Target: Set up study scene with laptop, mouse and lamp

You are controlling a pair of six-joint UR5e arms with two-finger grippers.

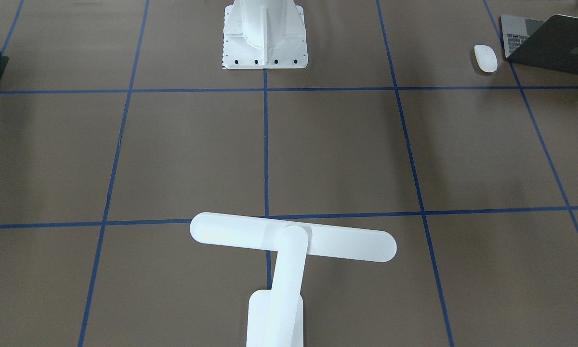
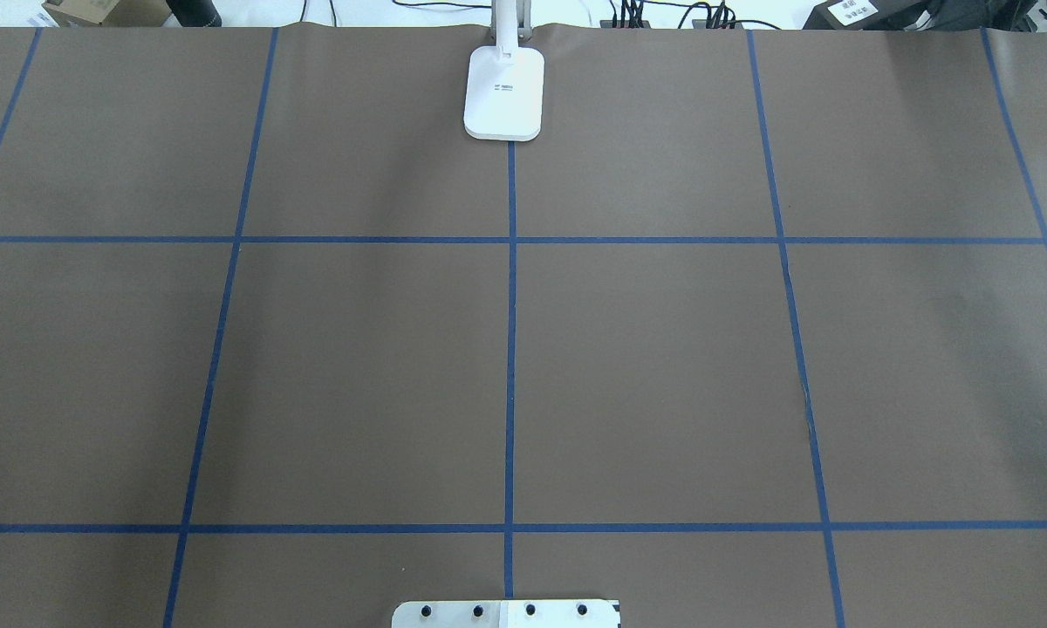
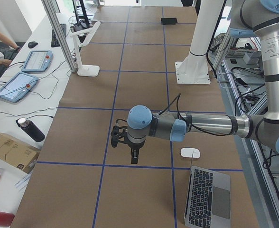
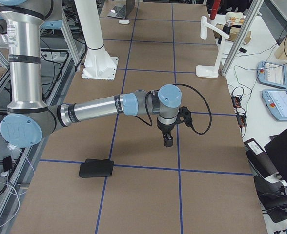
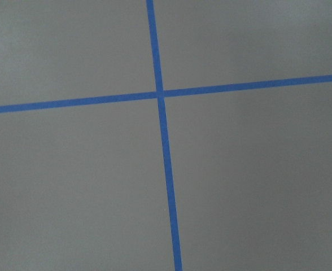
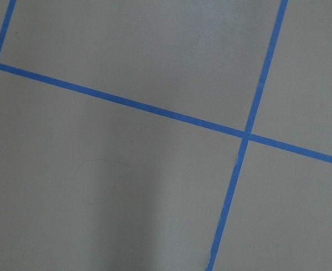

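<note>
The laptop point(image 3: 208, 197) stands open at the table's end on my left, dark grey with black keys; it also shows in the front view point(image 1: 554, 43). The white mouse point(image 3: 190, 153) lies beside it on the table point(image 1: 485, 58). The white lamp point(image 1: 294, 236) stands at the far middle edge, its base point(image 2: 504, 92) on the centre line. My left gripper point(image 3: 134, 156) hangs above the table, apart from the mouse. My right gripper point(image 4: 168, 140) hangs over bare table. Both show only in side views, so I cannot tell if they are open or shut.
A black mouse pad point(image 4: 96, 168) lies near the table's end on my right. The white ribbed pedestal point(image 1: 265, 33) with its bolted plate stands at my base. Blue tape lines point(image 2: 511, 349) grid the brown table. Tablets and cables lie beyond the far edge point(image 3: 16, 85).
</note>
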